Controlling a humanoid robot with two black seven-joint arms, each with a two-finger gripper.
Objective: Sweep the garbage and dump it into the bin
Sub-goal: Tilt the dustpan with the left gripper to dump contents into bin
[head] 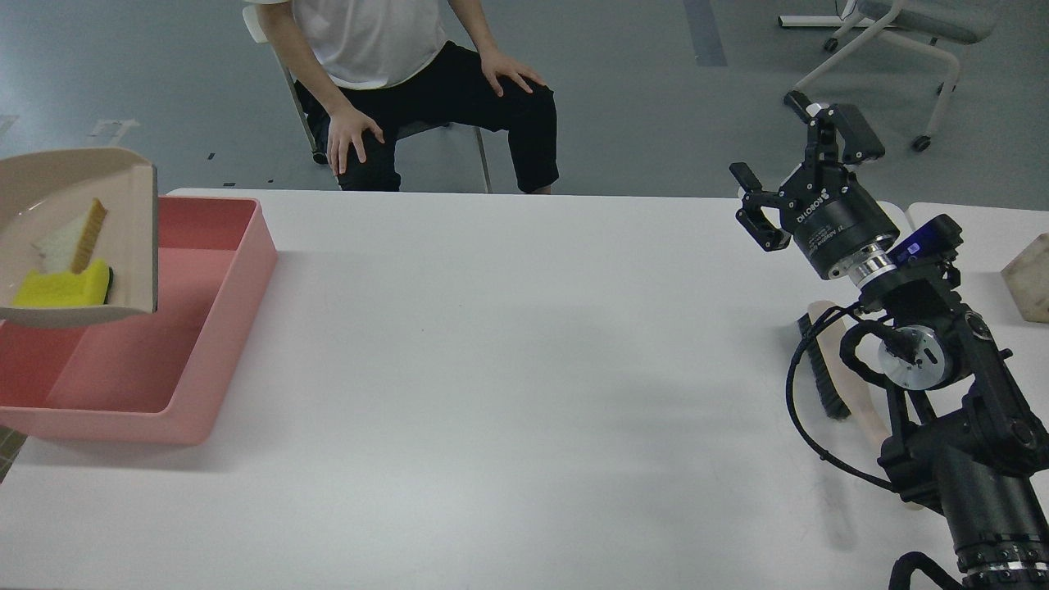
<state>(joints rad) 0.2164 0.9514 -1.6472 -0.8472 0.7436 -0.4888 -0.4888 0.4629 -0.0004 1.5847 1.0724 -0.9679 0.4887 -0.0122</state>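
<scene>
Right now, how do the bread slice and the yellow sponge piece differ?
The bread slice is white with a brown crust and triangular; the sponge piece is bright yellow and blocky. The bread slice lies farther up the dustpan, the sponge piece nearer its lower edge. Both rest in the dustpan, held above the pink bin.

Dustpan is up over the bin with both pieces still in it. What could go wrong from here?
1. The bread slice and yellow sponge lie in the dustpan, above the pink bin's left part; tipped the wrong way, they could fall outside it, perhaps off the table.
2. The left gripper is out of view, so its hold on the dustpan can't be checked.
3. The brush lies under the right arm; moving could knock it.
</scene>
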